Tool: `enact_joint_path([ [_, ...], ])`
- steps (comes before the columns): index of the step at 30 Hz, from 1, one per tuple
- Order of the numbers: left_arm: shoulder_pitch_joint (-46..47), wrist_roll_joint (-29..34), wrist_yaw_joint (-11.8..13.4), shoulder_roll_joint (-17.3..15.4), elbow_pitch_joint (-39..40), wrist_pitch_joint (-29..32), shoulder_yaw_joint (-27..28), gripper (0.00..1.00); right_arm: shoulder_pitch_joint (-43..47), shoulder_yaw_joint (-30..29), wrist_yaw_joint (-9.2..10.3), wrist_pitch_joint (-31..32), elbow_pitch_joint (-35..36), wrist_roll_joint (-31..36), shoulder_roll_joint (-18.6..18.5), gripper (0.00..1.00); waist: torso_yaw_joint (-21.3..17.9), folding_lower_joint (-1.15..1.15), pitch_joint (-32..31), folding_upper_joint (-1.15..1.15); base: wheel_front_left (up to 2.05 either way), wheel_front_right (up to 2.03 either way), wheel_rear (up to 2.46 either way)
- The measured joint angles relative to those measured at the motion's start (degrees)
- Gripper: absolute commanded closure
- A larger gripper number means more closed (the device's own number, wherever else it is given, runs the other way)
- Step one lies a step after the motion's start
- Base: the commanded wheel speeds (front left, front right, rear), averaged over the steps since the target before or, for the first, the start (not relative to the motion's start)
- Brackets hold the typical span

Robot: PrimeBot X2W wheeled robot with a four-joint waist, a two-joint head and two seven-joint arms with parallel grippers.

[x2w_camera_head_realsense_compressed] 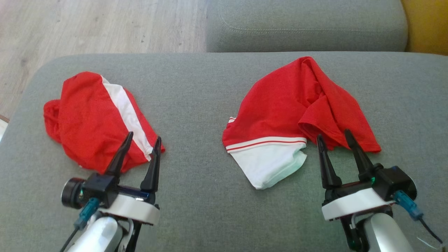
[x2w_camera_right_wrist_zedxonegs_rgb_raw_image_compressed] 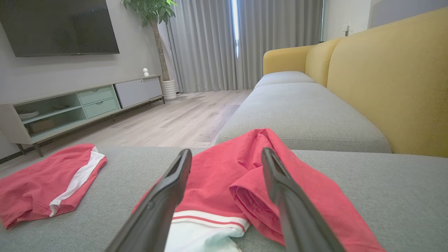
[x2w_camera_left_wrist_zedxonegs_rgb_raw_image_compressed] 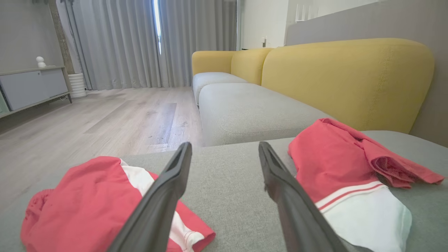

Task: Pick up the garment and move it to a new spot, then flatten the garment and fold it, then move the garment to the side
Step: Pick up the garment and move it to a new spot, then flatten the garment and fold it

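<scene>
while left claw (x2w_camera_head_realsense_compressed: 145, 135) and right claw (x2w_camera_head_realsense_compressed: 333, 133) gape empty | crumpled red-white mesh garment (x2w_camera_head_realsense_compressed: 280, 105) | grey woven cushion (x2w_camera_head_realsense_compressed: 196, 105)

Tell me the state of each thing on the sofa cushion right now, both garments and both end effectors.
Striped red garment: loosely bunched, lying on the grey cushion, not held.
Red and white garment: crumpled, not flattened, not held.
Left end effector: open, empty.
Right end effector: open, empty.

You're in a home living room: grey-cushioned sofa with yellow fabric backrest (x2w_camera_right_wrist_zedxonegs_rgb_raw_image_compressed: 304, 112), wall-mounted black flat TV (x2w_camera_right_wrist_zedxonegs_rgb_raw_image_compressed: 59, 26), low white media cabinet (x2w_camera_right_wrist_zedxonegs_rgb_raw_image_compressed: 70, 105), grey floor-length curtains (x2w_camera_right_wrist_zedxonegs_rgb_raw_image_compressed: 210, 45).
</scene>
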State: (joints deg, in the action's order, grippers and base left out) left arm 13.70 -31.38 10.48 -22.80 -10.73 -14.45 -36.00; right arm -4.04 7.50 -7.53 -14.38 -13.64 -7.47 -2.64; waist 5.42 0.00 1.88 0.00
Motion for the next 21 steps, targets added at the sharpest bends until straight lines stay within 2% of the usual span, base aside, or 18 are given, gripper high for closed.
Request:
enact_joint_path([
  [10,0.0,3.0,-3.0,2.1,-0.1,0.0,3.1,0.0,-0.1,0.6,0.0,0.0,-2.6,0.0,0.0,0.0,0.4,0.0,1.3,0.0,0.0,0.0,0.0],
  [16,0.0,4.1,-4.8,3.4,-1.1,0.0,4.4,0.0,-2.6,1.4,0.0,0.5,-9.9,-1.6,0.0,0.0,1.6,0.0,3.1,0.0,0.0,0.0,0.0],
  [21,0.3,5.3,-6.0,4.4,-2.2,0.0,4.6,0.0,-6.9,1.7,0.0,3.4,-16.1,-4.6,0.0,0.0,3.2,0.01,4.9,0.0,0.0,0.0,0.0],
])
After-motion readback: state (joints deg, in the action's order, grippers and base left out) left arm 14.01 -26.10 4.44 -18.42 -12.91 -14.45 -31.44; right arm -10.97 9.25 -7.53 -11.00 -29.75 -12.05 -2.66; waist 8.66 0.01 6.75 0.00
